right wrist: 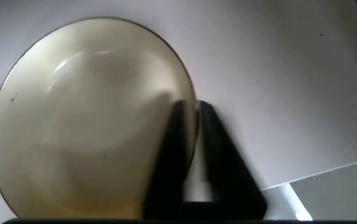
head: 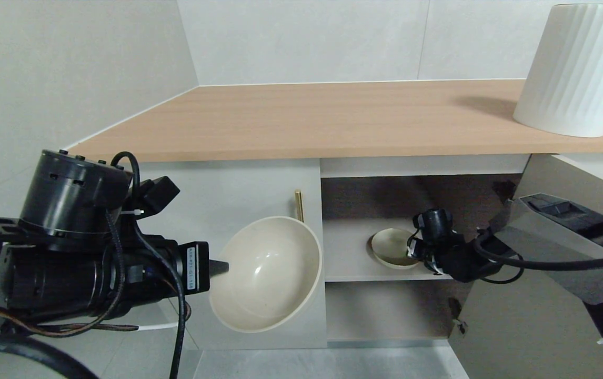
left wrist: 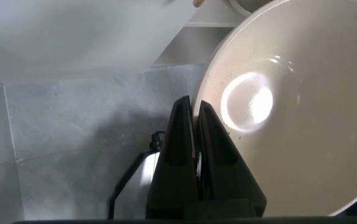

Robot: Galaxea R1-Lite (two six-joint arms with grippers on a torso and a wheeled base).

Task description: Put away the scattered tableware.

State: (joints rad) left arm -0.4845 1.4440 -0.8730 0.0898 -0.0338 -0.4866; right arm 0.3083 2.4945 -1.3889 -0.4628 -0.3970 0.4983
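Note:
In the head view a large cream bowl hangs on its side in front of the closed left cabinet door, its hollow facing me. My left gripper is shut on its rim; the left wrist view has the gripper pinching the edge of the bowl. Inside the open cabinet a small beige plate sits at the middle shelf. My right gripper is opening at the plate's right rim. The right wrist view shows this gripper starting to let go of the plate.
A wooden countertop runs above the cabinet, with a white ribbed cylinder at its right end. The left door carries a gold handle. The right door stands swung open. A lower compartment lies below the shelf.

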